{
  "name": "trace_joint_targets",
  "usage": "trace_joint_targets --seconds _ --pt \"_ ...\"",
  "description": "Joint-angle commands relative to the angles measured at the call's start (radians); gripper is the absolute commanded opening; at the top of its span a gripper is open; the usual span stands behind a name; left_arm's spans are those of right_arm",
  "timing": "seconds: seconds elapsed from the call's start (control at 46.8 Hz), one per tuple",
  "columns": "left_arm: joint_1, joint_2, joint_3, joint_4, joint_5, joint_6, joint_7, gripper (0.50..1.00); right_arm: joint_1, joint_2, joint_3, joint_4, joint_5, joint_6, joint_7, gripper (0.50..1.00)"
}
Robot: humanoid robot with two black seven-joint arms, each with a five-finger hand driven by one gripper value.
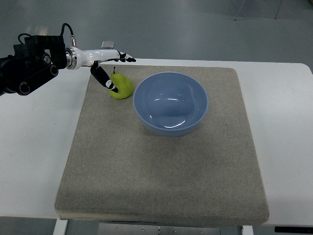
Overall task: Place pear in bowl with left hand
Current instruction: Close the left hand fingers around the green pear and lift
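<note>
pear (122,86) on mat, left hand (110,67) spread open, thumb touching it

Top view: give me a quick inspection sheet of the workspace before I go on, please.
Surface: white table with a grey felt mat lying flat on it.
Job's things: green pear on the mat, just left of the blue bowl; the bowl holds nothing.
Clutter: nothing seen.
Robot hands: left robot hand at the pear, thumb down on its left side, other fingers stretched out above it, not closed around it. Right robot hand not in view.
Cables: one black cable looping at the left wrist.
Surroundings: grey floor beyond the table, furniture legs at top right.
</note>
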Motion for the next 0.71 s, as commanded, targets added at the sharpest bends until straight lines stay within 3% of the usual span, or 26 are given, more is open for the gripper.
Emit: trace_joint_targets --seconds 0.0,0.471,0.684 --pt "-0.002 -0.022 0.001 0.025 0.037 0.022 -0.001 0.986 0.000 0.000 0.000 0.000 0.000 0.000 0.000 0.926" --pt "0.001 -0.045 0.035 0.024 0.163 0.038 -0.004 0.981 0.000 0.000 0.000 0.000 0.000 0.000 0.000 0.924" --pt "0.001 -0.053 0.049 0.024 0.160 0.039 -0.004 0.952 0.000 0.000 0.000 0.000 0.000 0.000 0.000 0.924"
